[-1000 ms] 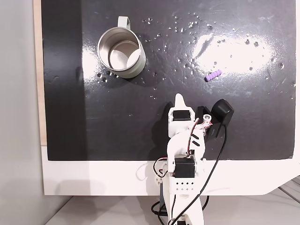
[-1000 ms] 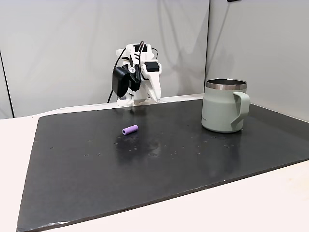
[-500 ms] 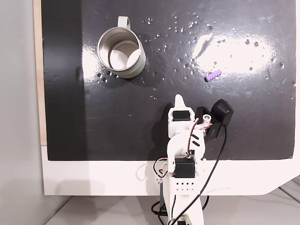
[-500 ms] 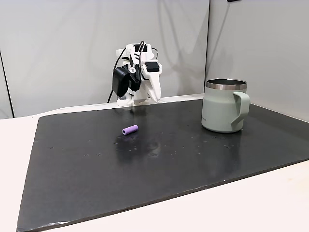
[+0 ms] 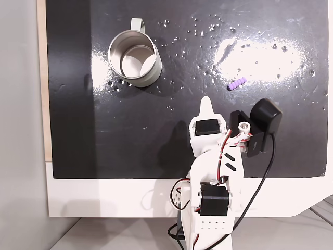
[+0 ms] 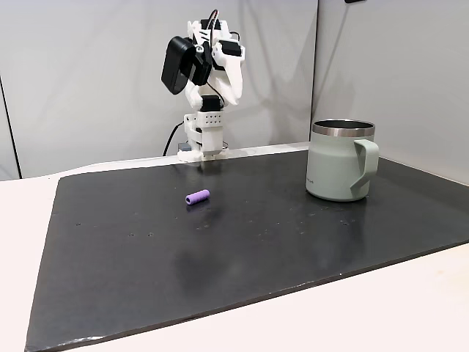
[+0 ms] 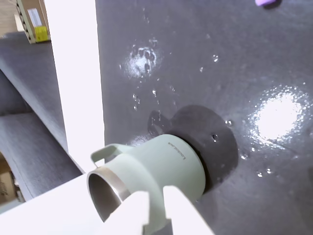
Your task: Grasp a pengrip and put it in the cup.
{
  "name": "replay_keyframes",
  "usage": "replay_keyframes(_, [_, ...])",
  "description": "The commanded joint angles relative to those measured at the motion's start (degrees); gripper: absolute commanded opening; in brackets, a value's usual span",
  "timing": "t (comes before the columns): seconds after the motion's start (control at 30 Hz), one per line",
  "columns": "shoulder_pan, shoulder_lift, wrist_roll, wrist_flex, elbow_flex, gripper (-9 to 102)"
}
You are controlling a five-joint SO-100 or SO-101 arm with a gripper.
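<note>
- Purple grip (image 5: 237, 84) lying loose on the dark worktop (image 6: 293, 242), well apart from raised fingers (image 7: 155, 208).
- Fingers nearly closed, holding nothing.
- Mug (image 6: 340, 170) upright, far from grip.

Pengrip (image 7: 267, 2) cut by the wrist view's top edge; cup (image 7: 161, 166) partly behind the tool's (image 7: 156, 203) fingers.
</note>
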Motion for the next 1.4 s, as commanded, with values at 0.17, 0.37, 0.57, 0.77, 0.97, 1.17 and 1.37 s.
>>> replay_keyframes(0.17, [0.26,-8.96,-8.17,6.94,-15.38,0])
replay_keyframes(0.37, [1.32,-15.38,-9.93,11.95,-24.43,0])
replay_keyframes(0.57, [3.52,-22.32,-12.74,16.70,-32.08,0])
replay_keyframes(0.77, [8.00,-28.65,-17.05,19.34,-36.39,0])
replay_keyframes(0.97, [12.83,-36.83,-21.18,19.95,-38.67,0])
replay_keyframes(1.17, [17.23,-51.15,-24.08,21.62,-45.88,0])
replay_keyframes(1.37, [19.51,-65.83,-25.75,24.35,-55.02,0])
